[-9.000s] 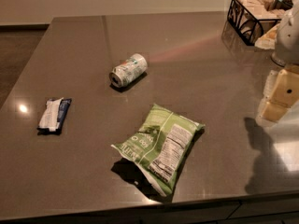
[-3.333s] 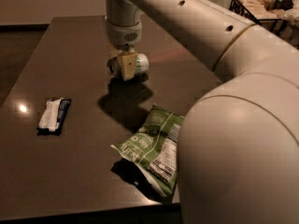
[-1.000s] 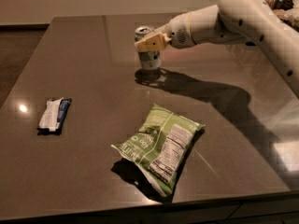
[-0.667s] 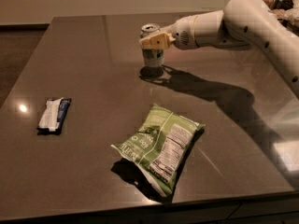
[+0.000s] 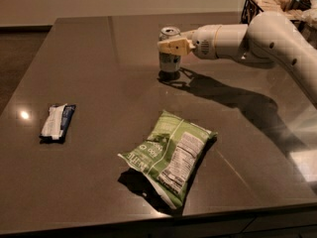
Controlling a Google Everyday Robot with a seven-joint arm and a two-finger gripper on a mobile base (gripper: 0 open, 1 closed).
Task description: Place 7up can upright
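The 7up can (image 5: 169, 63) is held upright just above the dark table (image 5: 99, 73), back centre, with its silver top facing up. Its base is a little above the tabletop, over its own shadow. My gripper (image 5: 171, 46) reaches in from the right on the white arm (image 5: 257, 38). Its tan fingers (image 5: 177, 45) are closed around the can's upper middle.
A large flat green chip bag (image 5: 170, 161) lies in front of the can, near the table's front edge. A white and blue wrapped bar (image 5: 57, 122) lies at the left. A black wire basket (image 5: 262, 5) stands at the back right corner.
The gripper has carried the can a little to the right, and the can now hangs straight with its base a little above the tabletop.
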